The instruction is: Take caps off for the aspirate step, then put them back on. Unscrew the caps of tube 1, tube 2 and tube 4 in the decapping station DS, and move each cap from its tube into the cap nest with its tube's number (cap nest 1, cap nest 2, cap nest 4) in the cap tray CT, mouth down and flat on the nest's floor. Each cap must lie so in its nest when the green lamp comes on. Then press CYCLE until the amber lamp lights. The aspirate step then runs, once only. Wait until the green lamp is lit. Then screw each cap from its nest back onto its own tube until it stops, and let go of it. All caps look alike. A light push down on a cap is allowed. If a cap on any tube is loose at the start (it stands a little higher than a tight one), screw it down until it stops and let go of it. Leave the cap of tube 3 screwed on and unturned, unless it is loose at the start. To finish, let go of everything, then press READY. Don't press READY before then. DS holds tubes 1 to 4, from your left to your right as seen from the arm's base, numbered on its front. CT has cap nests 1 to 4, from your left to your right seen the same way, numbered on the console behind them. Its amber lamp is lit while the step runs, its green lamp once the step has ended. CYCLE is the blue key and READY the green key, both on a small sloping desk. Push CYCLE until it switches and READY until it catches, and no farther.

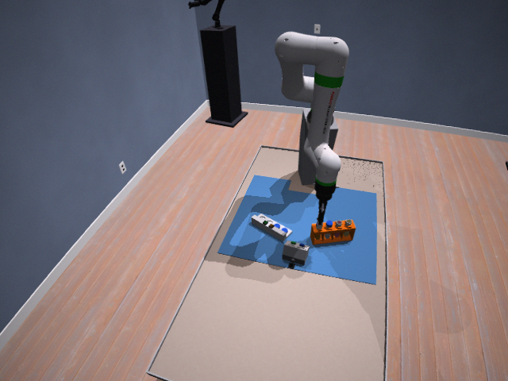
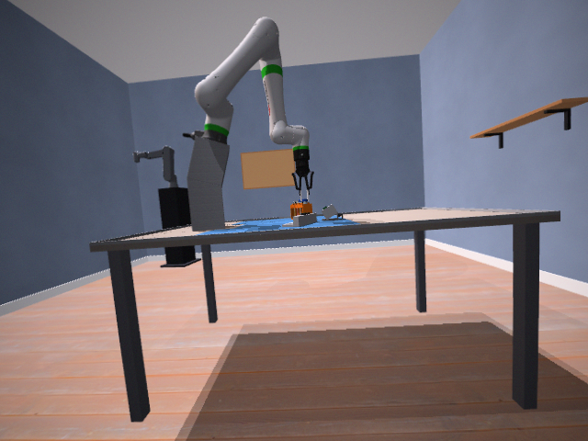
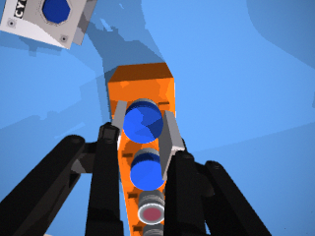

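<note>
The orange decapping station (image 1: 332, 233) stands on the blue mat. My gripper (image 3: 143, 120) comes straight down on its end tube, the left one in the top view, and is shut on that tube's blue cap (image 3: 143, 120). The cap sits on the tube. The neighbouring tube has its blue cap (image 3: 146, 169) on. The two tubes beyond it are open; one (image 3: 150, 213) shows red liquid. The white cap tray (image 1: 271, 226) lies to the left, with two blue caps (image 1: 280, 227) in nests at its near end.
The small sloping desk (image 1: 295, 252) with the green and blue keys stands in front of the tray and station. The blue CYCLE key (image 3: 55, 9) shows at the wrist view's top left. The arm's grey base (image 1: 316, 155) is behind the mat.
</note>
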